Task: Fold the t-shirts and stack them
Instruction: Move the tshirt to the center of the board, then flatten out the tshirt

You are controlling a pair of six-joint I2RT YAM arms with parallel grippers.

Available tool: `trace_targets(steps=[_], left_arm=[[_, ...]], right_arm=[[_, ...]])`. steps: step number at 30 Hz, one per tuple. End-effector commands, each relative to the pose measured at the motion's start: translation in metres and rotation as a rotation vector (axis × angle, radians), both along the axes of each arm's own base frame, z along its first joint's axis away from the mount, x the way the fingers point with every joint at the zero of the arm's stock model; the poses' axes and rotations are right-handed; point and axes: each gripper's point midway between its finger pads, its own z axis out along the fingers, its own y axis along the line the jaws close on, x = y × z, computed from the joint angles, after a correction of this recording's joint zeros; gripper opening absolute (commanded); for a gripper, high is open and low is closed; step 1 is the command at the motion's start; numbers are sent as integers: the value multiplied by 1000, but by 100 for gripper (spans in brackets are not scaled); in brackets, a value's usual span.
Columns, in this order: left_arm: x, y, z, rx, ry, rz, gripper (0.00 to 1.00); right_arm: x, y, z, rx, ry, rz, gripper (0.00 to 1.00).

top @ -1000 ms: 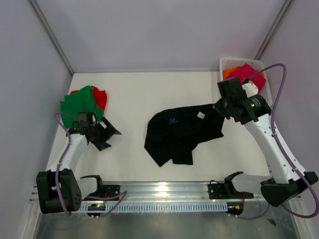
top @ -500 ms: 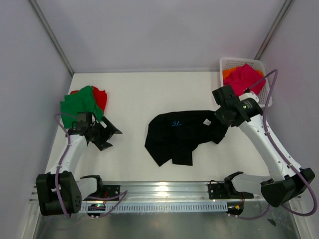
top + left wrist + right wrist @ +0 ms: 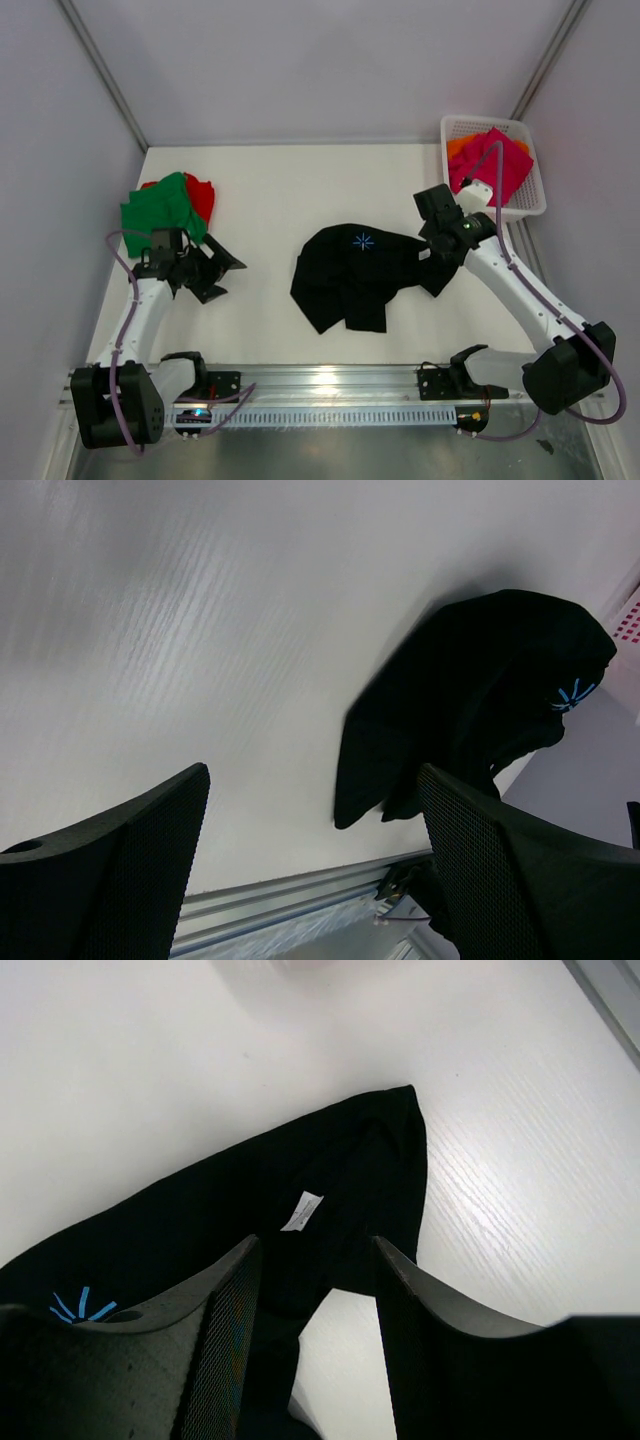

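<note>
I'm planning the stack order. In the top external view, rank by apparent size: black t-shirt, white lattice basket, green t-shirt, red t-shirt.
1. black cloth t-shirt
2. white lattice plastic basket
3. green cloth t-shirt
4. red cloth t-shirt, partly hidden by the green one, so unsure

red t-shirt (image 3: 204,194): lying mostly under the green t-shirt (image 3: 163,208); only its far right edge is showing.
orange t-shirt (image 3: 458,147): sitting under the pink t-shirt (image 3: 492,160) in the basket (image 3: 520,208); just a corner is peeking out.
black t-shirt (image 3: 355,270): bunching over itself on the table (image 3: 260,180), sleeves and hem hiding in the folds; running off the right wrist view's bottom edge.
right hand (image 3: 315,1260): from above, its fingertips are disappearing under its own wrist.
label (image 3: 301,1211): print too small for reading.
blue mark (image 3: 80,1307): being partly covered by the right hand in the wrist view.
</note>
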Motion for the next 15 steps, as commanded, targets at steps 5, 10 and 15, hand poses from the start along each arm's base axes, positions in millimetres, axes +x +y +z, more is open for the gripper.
trace_targets(steps=[5, 10, 15], left_arm=[[-2, -2, 1, -14, 1, -3, 88], [-1, -1, -1, -5, 10, 5, 88], [-1, 0, 0, -4, 18, 6, 88]], right_arm=[[-6, 16, 15, 95, -17, 73, 52], [-25, 89, -25, 439, 104, 283, 52], [-47, 122, -64, 551, 173, 505, 53]])
